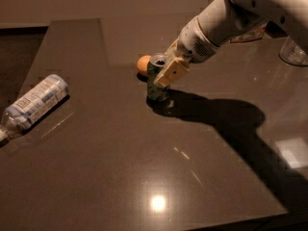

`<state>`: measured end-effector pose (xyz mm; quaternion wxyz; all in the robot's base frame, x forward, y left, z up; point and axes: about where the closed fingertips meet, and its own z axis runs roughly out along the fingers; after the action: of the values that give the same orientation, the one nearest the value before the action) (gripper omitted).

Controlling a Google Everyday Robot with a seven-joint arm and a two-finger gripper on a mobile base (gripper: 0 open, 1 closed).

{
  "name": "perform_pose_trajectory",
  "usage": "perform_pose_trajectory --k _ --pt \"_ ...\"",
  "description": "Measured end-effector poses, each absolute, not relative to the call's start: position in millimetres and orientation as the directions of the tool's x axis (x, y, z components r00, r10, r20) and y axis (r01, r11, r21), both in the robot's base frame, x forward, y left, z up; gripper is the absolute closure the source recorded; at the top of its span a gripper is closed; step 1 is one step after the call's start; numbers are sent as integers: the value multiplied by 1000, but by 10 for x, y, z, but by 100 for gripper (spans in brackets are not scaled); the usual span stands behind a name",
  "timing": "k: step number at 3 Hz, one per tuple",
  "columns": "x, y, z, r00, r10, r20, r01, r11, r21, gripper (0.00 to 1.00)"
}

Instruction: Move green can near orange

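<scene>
The green can (155, 83) stands upright on the dark table (144, 167), its silver top showing. The orange (143, 64) lies just behind and left of the can, almost touching it. My gripper (162, 74) comes in from the upper right and is shut on the can's upper part. One tan finger (172, 71) crosses the can's right side. The other finger is hidden behind the can.
A clear plastic bottle (34, 105) lies on its side near the table's left edge. A clear glass (293, 52) stands at the far right. A flat packet (250, 33) shows behind my arm. The arm's shadow falls to the right of the can.
</scene>
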<state>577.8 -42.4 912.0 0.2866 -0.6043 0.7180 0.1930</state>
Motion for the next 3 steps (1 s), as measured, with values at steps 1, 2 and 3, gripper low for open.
perform_pose_trajectory --k 1,2,3 --pt "5987 -553 9044 -148 -762 -630 -964 253 -79 81" --pt "6063 -628 8994 -167 -770 -616 -958 274 -83 58" --pt "6065 -631 8996 -168 -770 -615 -958 275 -83 35"
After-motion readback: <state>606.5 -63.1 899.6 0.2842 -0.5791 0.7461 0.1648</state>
